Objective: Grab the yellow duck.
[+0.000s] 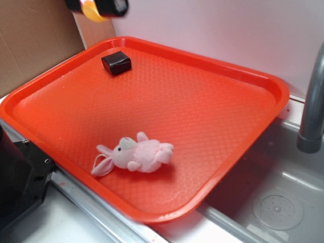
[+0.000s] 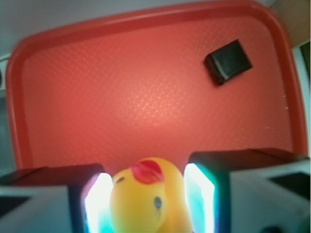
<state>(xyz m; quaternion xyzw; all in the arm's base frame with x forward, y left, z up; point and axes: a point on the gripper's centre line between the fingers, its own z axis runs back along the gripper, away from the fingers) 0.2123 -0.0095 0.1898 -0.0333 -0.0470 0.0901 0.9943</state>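
Yellow duck (image 2: 148,196) is clamped between the gripper (image 1: 97,7) pads, raised well above the far left of the orange tray (image 1: 263,81); black block (image 1: 116,63) and pink bunny (image 1: 136,156) are left below.

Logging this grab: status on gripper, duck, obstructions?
Gripper shut on yellow duck, lifted above the orange tray. Black block and pink plush bunny lie below, clear.
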